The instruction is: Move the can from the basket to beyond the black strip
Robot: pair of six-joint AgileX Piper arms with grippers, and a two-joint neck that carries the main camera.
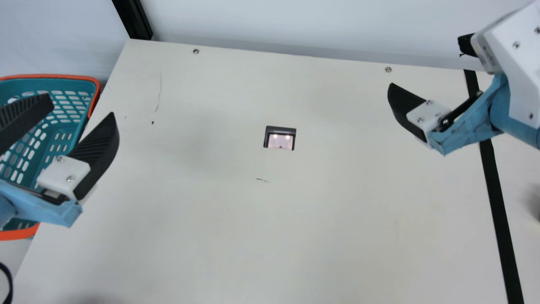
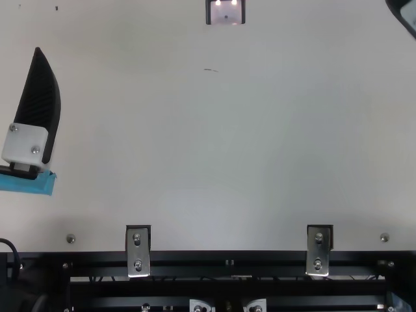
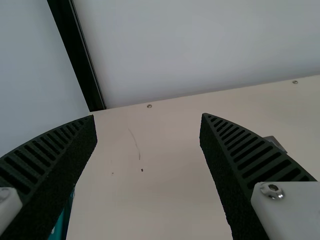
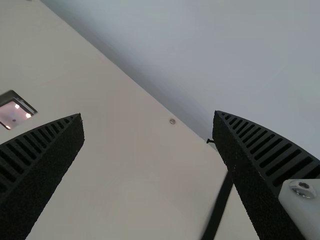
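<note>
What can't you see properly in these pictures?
- Basket, main view: left side cut off by the edge; left gripper hides some of the inside.
- Black strip, main view: right arm covers part; bottom edge cuts it off.
- Dark thing, main view's right edge: cut off and blurry, can't tell what.
- Little framed thing, top view: cut off by the top edge.

Your ribbed black fingers (image 1: 101, 145) have white mounts (image 1: 63, 170) with silver screws (image 3: 272, 189) and blue wrapping (image 1: 464, 134), apparently tape, behind.

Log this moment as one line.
left gripper: open, empty; right gripper: open, empty; teal basket: main view left, beside table; black strip: on table, right
</note>
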